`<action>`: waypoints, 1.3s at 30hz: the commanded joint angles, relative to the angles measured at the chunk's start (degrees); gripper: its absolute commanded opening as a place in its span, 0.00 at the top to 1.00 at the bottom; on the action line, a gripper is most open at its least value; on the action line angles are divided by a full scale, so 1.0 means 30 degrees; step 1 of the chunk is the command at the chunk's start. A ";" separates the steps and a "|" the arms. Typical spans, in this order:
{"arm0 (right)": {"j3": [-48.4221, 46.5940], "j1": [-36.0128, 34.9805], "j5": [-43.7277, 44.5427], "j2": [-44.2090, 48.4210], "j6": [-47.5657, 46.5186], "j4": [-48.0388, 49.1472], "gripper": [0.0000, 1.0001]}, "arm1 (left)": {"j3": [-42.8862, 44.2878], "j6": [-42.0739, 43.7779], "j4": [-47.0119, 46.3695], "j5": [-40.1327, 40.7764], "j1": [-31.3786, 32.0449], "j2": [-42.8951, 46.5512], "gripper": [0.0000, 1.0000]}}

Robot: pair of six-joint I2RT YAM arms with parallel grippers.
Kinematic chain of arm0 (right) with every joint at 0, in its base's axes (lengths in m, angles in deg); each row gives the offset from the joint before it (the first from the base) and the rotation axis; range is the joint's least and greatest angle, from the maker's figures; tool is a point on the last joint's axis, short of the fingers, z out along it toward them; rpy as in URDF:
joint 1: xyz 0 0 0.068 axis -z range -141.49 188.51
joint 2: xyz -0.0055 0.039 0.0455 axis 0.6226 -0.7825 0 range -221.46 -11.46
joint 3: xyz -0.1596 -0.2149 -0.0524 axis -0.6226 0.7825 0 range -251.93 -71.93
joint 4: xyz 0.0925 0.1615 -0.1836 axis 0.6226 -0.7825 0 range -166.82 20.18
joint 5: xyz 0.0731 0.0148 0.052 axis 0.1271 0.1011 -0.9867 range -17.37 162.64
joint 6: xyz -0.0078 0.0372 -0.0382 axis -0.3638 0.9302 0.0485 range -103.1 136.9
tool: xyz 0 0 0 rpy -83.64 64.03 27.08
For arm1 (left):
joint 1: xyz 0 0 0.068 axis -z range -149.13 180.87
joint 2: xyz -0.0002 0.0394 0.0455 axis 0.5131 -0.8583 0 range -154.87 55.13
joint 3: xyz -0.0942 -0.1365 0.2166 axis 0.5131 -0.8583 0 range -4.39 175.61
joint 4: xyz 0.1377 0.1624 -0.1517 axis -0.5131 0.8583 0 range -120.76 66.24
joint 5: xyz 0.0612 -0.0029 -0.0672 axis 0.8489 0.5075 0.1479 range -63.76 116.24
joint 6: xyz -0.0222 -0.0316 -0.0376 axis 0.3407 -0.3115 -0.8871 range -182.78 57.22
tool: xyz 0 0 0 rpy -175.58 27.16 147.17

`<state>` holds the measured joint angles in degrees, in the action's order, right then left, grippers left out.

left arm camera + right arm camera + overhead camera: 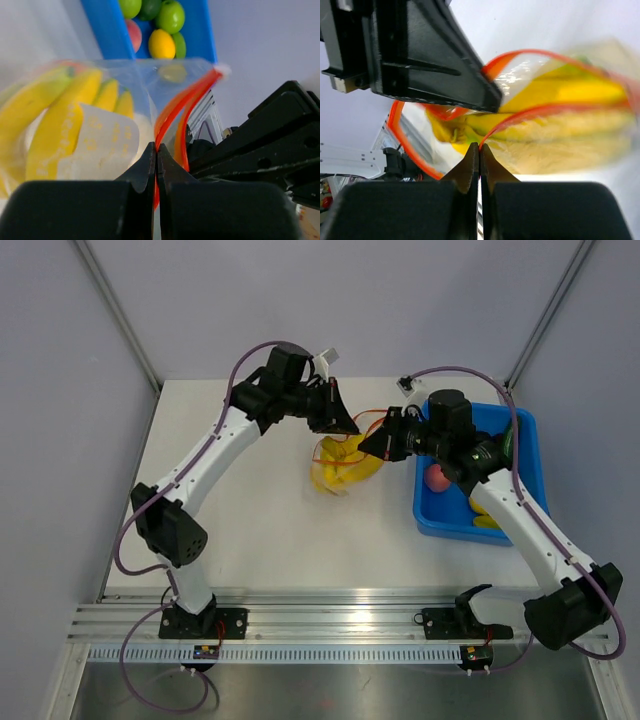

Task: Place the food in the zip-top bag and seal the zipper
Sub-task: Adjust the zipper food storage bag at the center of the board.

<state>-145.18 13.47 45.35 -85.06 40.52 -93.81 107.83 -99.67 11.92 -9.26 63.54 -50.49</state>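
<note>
The clear zip-top bag (340, 472) hangs above mid-table between both grippers, with yellow banana bunches (346, 466) inside. My left gripper (345, 426) is shut on the orange-red zipper strip (170, 114) at one side of the mouth. My right gripper (372, 447) is shut on the strip (530, 114) at the other side. The mouth gapes open between them. Bananas show through the plastic in the left wrist view (55, 115) and right wrist view (560, 100). A pink-red peach (437, 477) lies in the blue bin (528, 455).
The blue bin (107, 30) stands at the table's right and holds green fruit (171, 16) and a yellow lemon-like fruit (161, 44). The frame rail runs along the near edge.
</note>
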 commanded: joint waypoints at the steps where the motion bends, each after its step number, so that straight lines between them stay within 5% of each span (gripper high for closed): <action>1: 0.1444 -0.0092 0.1651 0.0511 -0.0137 0.0907 1.00 | -0.3006 0.0369 -0.0923 -0.0062 -0.0254 0.1105 1.00; 6: 0.4610 -0.0063 0.2154 -0.0513 -0.0167 0.1112 1.00 | -0.5621 0.1306 -0.0838 0.0879 -0.0458 0.0757 1.00; 16: -0.0161 -0.0121 0.1509 0.0713 -0.0577 -0.0120 1.00 | 0.0326 0.1719 0.1626 0.1552 -0.0429 0.2303 1.00; 25: 0.3703 -0.0121 0.2563 -0.0420 -0.0607 0.0673 1.00 | -0.6087 0.1279 -0.0662 0.1642 -0.0195 0.1286 1.00; 33: 0.1627 -0.0180 0.1887 0.0596 0.0068 0.0408 1.00 | -0.0529 0.1660 0.1124 0.1347 0.0244 0.1456 1.00; 37: 0.1010 -0.0150 0.2705 0.0599 -0.0399 -0.0235 1.00 | -0.0346 0.1456 0.0865 0.1318 0.0244 0.1779 1.00; 39: 0.0951 -0.0179 0.3001 0.0279 -0.0838 -0.1083 0.76 | -0.1253 0.1309 0.0455 0.1347 0.0244 0.1809 1.00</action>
<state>-139.94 13.36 52.06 -84.54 39.84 -96.23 104.16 -95.40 15.66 -4.39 64.15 -47.65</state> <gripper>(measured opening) 0.180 0.005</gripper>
